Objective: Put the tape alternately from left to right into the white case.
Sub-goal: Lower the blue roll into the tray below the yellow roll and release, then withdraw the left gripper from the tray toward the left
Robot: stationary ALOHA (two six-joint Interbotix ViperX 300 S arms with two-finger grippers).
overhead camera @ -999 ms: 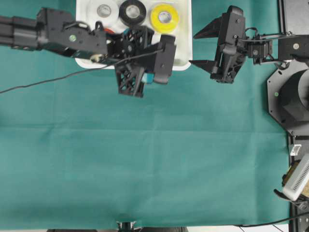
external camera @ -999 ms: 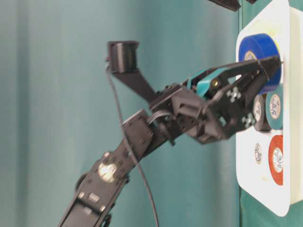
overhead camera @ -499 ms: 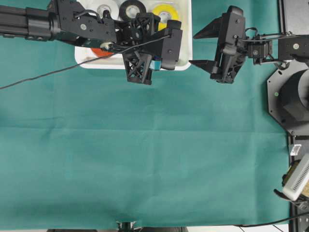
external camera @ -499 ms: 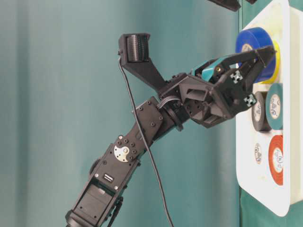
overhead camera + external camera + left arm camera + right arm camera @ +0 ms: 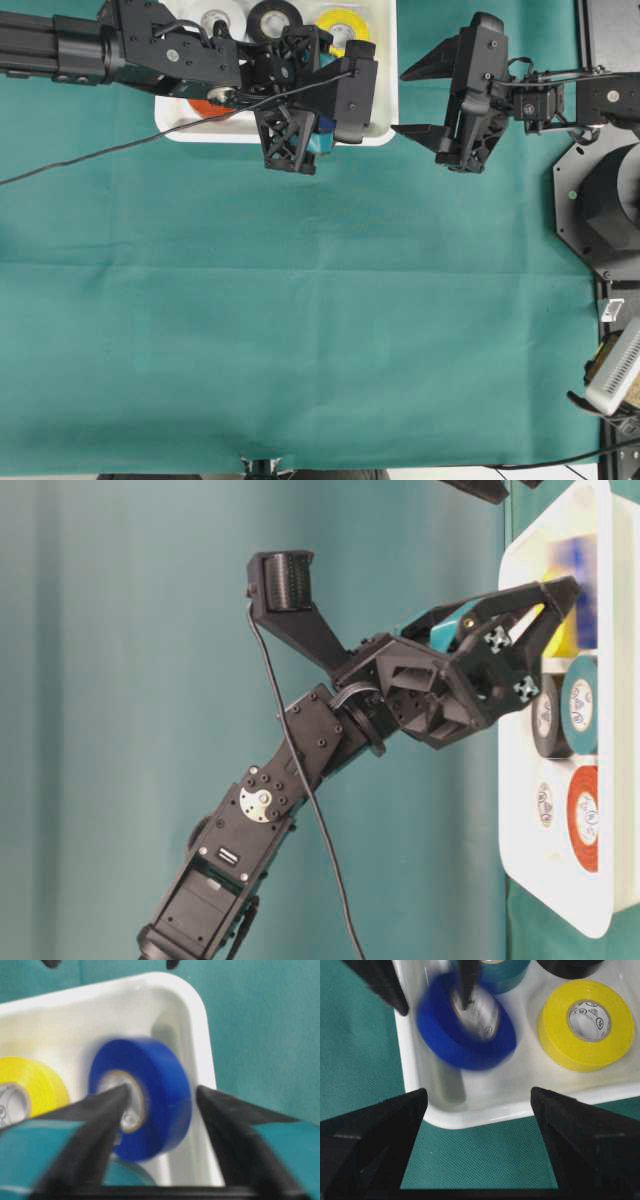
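The left wrist view shows the blue tape [image 5: 142, 1097] blurred, tilted in the corner of the white case [image 5: 195, 1025] beside the yellow tape [image 5: 30, 1090], one finger [image 5: 107, 1110] at its core; the left pincer [image 5: 160, 1105] stands parted; overhead the arm hides it; the right pincer [image 5: 415, 100] gapes empty over the worktop [image 5: 320, 330].

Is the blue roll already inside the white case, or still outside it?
Inside. The blurred blue roll sits tilted within the white case beside the yellow roll, between the left pincer fingers.
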